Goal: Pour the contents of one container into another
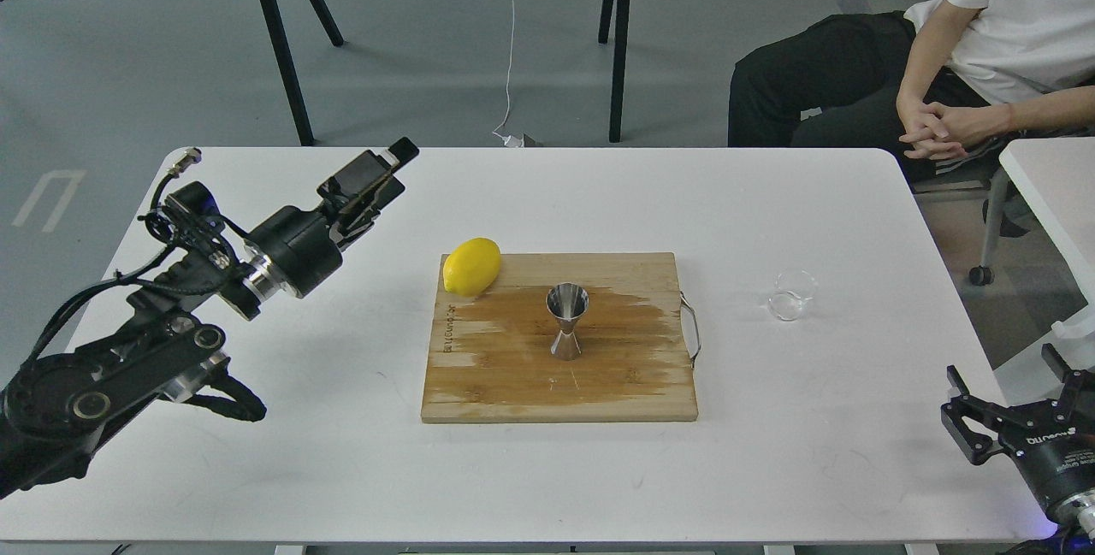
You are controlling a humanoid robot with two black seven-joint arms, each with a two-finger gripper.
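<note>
The small clear glass cup (791, 294) stands on the white table (282, 452), right of the wooden cutting board (513, 384). Upright in the middle of that board is the shiny hourglass-shaped jigger (566, 321), on a wet, darker patch of wood. My left gripper (399, 166) is raised over the table's far left, well away from the board; its fingers look apart and hold nothing. At the table's near right corner my right gripper (1001, 367) is open and empty, some way in front of the cup.
A yellow lemon (472, 266) lies on the board's far left corner. The board has a metal handle (691, 328) on its right side. A seated person (984, 50) is beyond the far right corner, beside another white table (1056, 187).
</note>
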